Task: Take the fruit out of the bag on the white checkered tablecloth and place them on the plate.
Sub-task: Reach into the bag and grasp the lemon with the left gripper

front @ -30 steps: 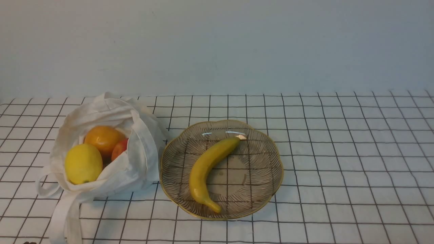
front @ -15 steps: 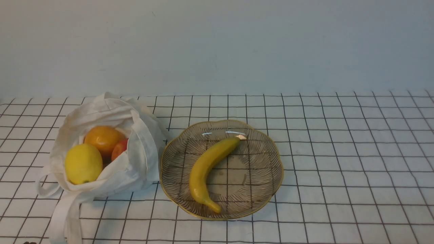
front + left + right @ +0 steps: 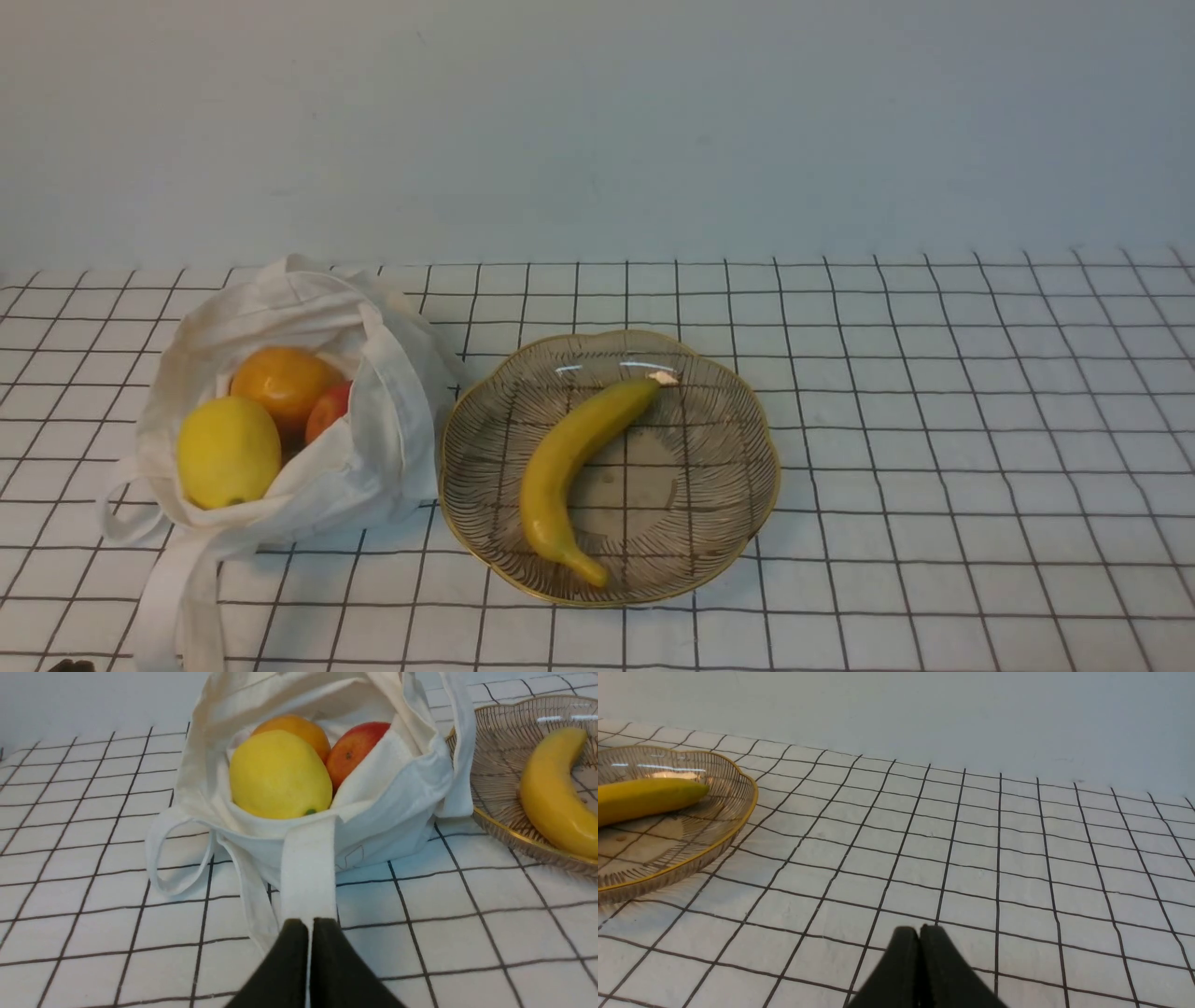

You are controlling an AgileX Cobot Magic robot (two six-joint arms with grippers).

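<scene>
Now, three fruits are lying inside the open cloth bag (image 3: 401, 439), which is resting on the left side of the white checkered tablecloth (image 3: 934, 448). The yellow lemon (image 3: 229, 453) is sitting nearest to the mouth of the bag. Behind it the orange fruit (image 3: 285, 378) is showing, and the red fruit (image 3: 329, 411) is resting beside the orange one, partly hidden by a fold of the cloth. One flat strap (image 3: 168, 607) of the bag is hanging from its mouth and is lying toward the robot.

Just to the right of the bag, the glass plate (image 3: 728, 467) with the gold scalloped rim is standing on the tablecloth. It is holding one yellow banana (image 3: 551, 476), which is lying in a curve on its glass surface.

The left gripper (image 3: 310, 926) is keeping its two fingers pressed together, and it is pinching nothing. The right gripper (image 3: 919, 933) is also having its fingertips closed against each other, with nothing between them, and it is pointing at the tablecloth, apart from the plate.
</scene>
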